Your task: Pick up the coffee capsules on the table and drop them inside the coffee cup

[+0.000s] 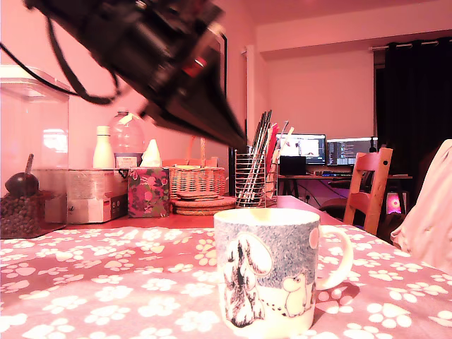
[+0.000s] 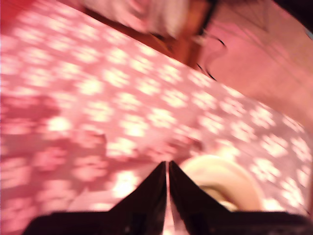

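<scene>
Just beyond the fingertips of the gripper (image 2: 167,169), whose fingers were pressed together with no visible capsule between them, stood the coffee cup (image 1: 268,275), its rim (image 2: 222,183) beside them; no coffee capsules showed in either view. Such pods would likely be light, smooth and easily dented; the wider rimmed top seemed the safest hold.

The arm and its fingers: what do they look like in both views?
The arm is black and bulky, with a red glint on its body and thin black cables looping off it. Its fingers are black, flat and tapered to sharp tips. The wrist view is blurred, so no markings are readable.
</scene>
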Robot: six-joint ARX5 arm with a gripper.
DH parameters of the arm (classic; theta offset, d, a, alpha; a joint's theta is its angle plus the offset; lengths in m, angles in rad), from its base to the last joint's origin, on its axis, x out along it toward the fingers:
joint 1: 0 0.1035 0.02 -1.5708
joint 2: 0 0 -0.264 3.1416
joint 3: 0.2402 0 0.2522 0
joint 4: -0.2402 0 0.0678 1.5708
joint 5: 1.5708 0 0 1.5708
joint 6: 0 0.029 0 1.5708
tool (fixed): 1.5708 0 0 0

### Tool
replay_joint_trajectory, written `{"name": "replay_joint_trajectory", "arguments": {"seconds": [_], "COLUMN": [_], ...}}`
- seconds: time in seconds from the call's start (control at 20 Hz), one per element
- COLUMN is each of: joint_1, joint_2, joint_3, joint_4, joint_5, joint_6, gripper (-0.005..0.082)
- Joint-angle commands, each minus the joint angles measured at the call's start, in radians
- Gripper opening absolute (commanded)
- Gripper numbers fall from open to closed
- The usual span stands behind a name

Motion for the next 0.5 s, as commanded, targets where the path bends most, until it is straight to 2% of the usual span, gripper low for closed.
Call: {"name": "replay_joint_trajectory", "arguments": {"seconds": [0.0, 0.45], "joint_1": [0.027, 0.19], "joint_2": [-0.021, -0.136], "joint_3": [-0.007, -0.107], "joint_4": [0.007, 0.023], "joint_5": [0.01, 0.014], "joint_6": [0.005, 0.006], "gripper": [-0.0018, -0.0018]}}
